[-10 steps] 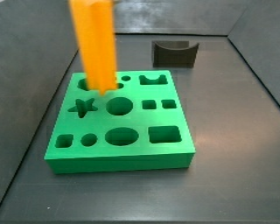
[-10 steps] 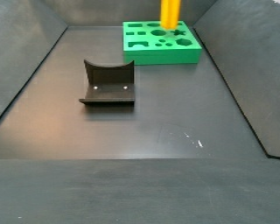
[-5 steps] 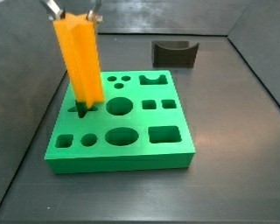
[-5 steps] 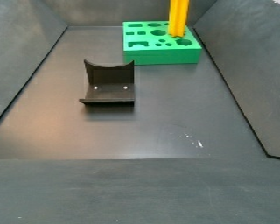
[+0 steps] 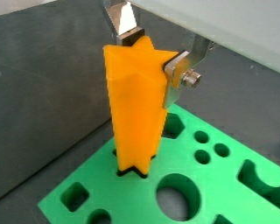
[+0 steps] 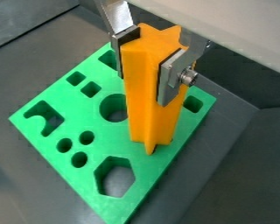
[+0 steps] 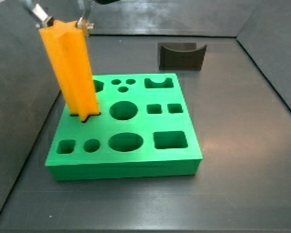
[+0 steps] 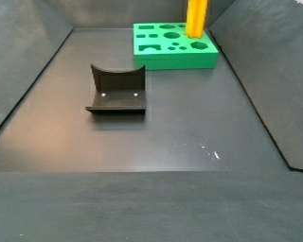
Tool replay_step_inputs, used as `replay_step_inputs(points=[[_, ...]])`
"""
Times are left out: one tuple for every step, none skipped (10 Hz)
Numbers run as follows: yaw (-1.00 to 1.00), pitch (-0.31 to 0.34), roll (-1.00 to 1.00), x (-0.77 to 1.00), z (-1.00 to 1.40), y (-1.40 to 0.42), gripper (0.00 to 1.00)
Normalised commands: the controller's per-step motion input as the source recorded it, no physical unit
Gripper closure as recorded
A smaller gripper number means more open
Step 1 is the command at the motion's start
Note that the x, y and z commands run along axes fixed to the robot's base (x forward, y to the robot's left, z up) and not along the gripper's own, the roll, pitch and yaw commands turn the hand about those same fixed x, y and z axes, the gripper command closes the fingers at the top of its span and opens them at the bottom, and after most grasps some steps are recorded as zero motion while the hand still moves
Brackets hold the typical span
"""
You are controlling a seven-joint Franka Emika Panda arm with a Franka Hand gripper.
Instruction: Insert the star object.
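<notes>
Gripper: we see one gripper (image 5: 154, 54), its two flat silver fingers (image 6: 174, 72) pinching the top of the star object (image 5: 136, 105), above the block's middle-left part in a side view (image 7: 61, 18).
Star object: one tall bright orange ridged prism, upright, its foot entering the star-shaped hole (image 7: 87, 116).
Block: one green block with shaped holes (image 7: 160, 127).
Others: one small dark grey notched block (image 8: 116, 90), well apart.
Room: we see open dark bench (image 8: 167, 132) between walls.
</notes>
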Motion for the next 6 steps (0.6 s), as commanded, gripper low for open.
replay_step_inputs(points=[[0.0,-0.09,-0.2,-0.12,-0.32,-0.13,1.0],[0.0,-0.049,-0.19,0.0,-0.42,-0.08,1.0],[0.0,-0.027,-0.22,0.13,-0.47,-0.01,1.0],[0.0,-0.041,-0.28,0.13,-0.39,0.0,1.0],[0.0,-0.027,-0.15,0.05,-0.42,0.0,1.0],[0.0,0.0,-0.02,0.05,-0.46,0.03,1.0]])
